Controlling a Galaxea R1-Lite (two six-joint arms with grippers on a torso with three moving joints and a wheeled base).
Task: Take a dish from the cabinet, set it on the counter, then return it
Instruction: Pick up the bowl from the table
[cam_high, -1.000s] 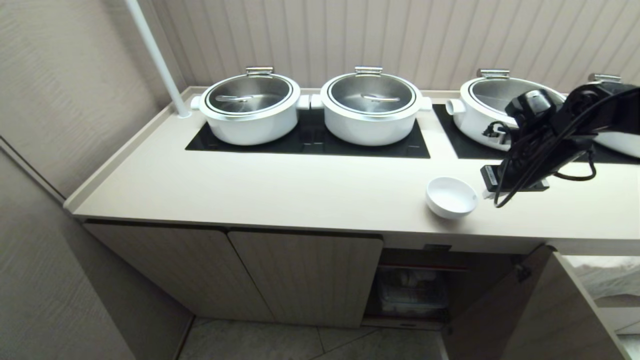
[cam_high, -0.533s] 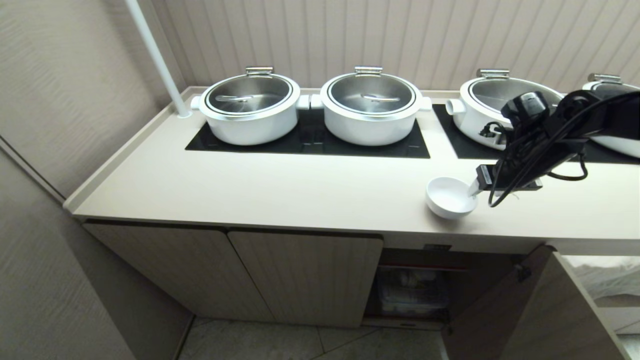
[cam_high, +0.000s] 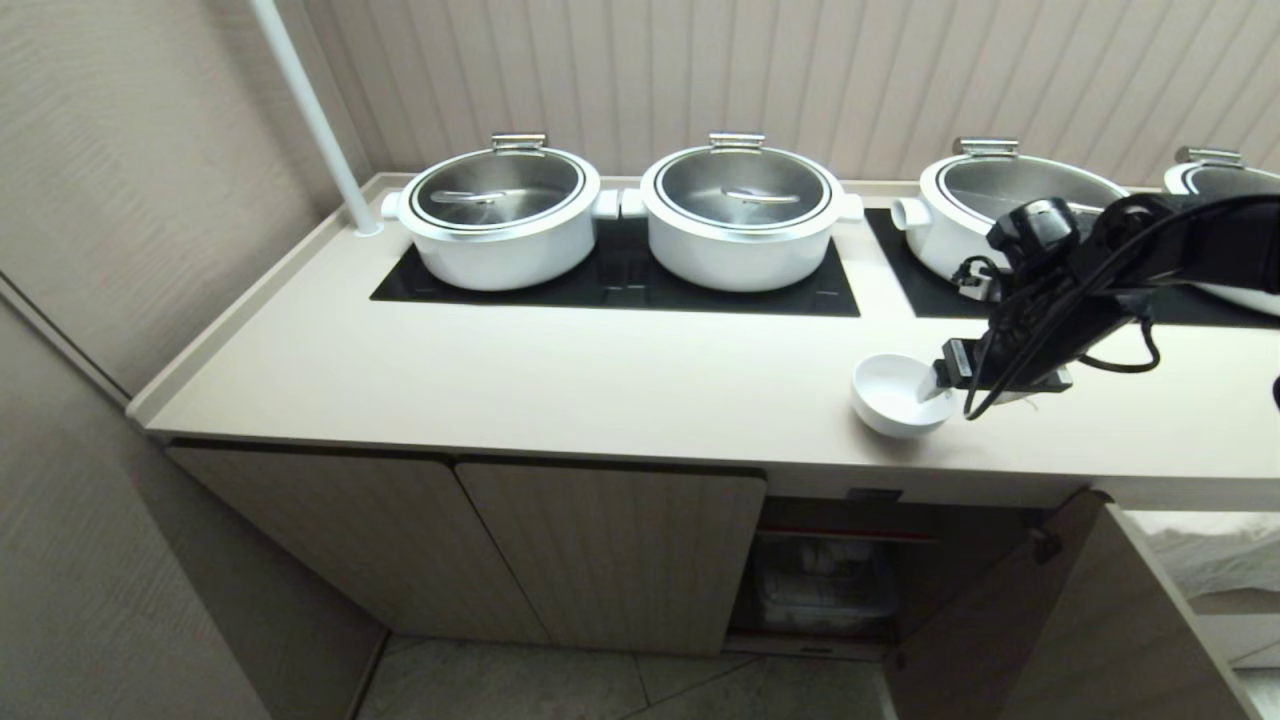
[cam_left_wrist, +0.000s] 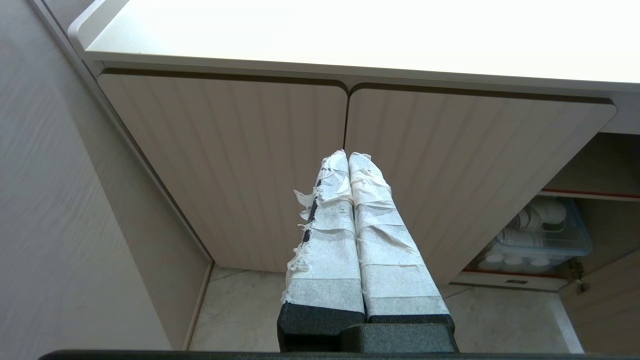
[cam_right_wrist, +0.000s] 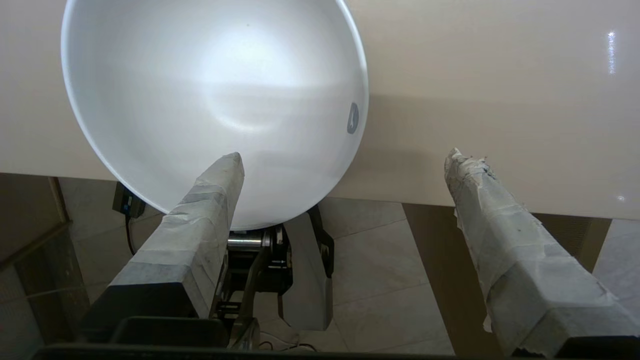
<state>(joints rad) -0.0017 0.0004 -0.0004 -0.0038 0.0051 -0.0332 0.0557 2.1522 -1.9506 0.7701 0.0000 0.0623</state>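
The dish (cam_high: 885, 395), a small white bowl, stands upright on the beige counter (cam_high: 600, 390) near its front edge. My right gripper (cam_high: 945, 388) reaches in from the right and is open. In the right wrist view one taped finger (cam_right_wrist: 220, 180) sits over the inside of the dish (cam_right_wrist: 200, 75), and the other finger (cam_right_wrist: 465, 170) is over bare counter (cam_right_wrist: 475, 75) outside the rim. The cabinet (cam_high: 610, 550) below has its right compartment (cam_high: 840, 570) open. My left gripper (cam_left_wrist: 348, 155) is shut, parked low in front of the closed cabinet doors (cam_left_wrist: 225, 165).
Large white pots with steel lids (cam_high: 500, 215) (cam_high: 742, 210) (cam_high: 985, 215) stand on black cooktop panels at the back. A white pole (cam_high: 310, 110) rises at the back left corner. A clear plastic box (cam_high: 825, 585) sits in the open compartment, whose door (cam_high: 1000, 620) swings out.
My right gripper has opened and moved left toward the dish, so one finger now lies over its rim. The dish has stayed in place.
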